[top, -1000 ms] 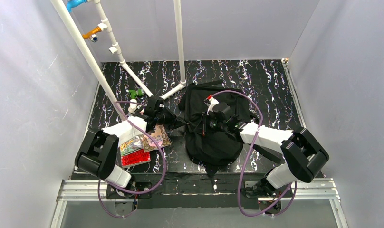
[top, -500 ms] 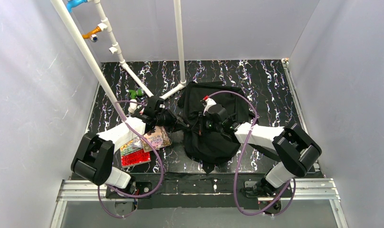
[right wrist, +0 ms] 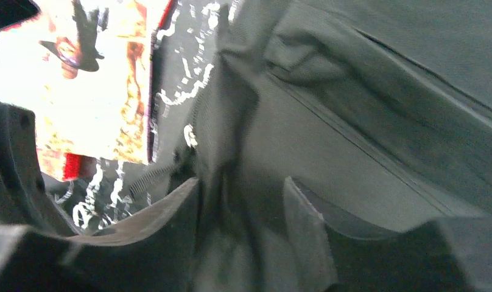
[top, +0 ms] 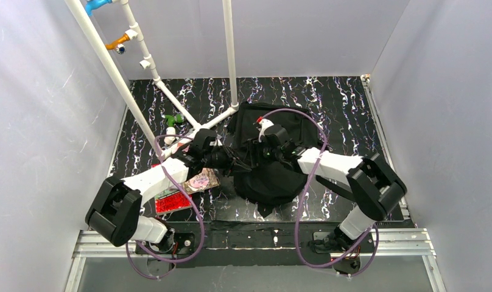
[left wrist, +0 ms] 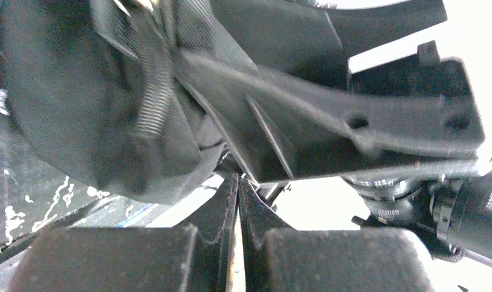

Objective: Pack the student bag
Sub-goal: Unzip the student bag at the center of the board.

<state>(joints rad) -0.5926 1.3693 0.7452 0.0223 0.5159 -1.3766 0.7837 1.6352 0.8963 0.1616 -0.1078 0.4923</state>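
Left gripper is shut at the student bag edge, frame centre; can't tell if fabric's pinched. Right gripper has jaws apart around fabric, so the opening may slump shut.

Matt black woven-cloth student bag

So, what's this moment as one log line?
left tool: shut on student bag | right tool: open over fabric | books: unpacked
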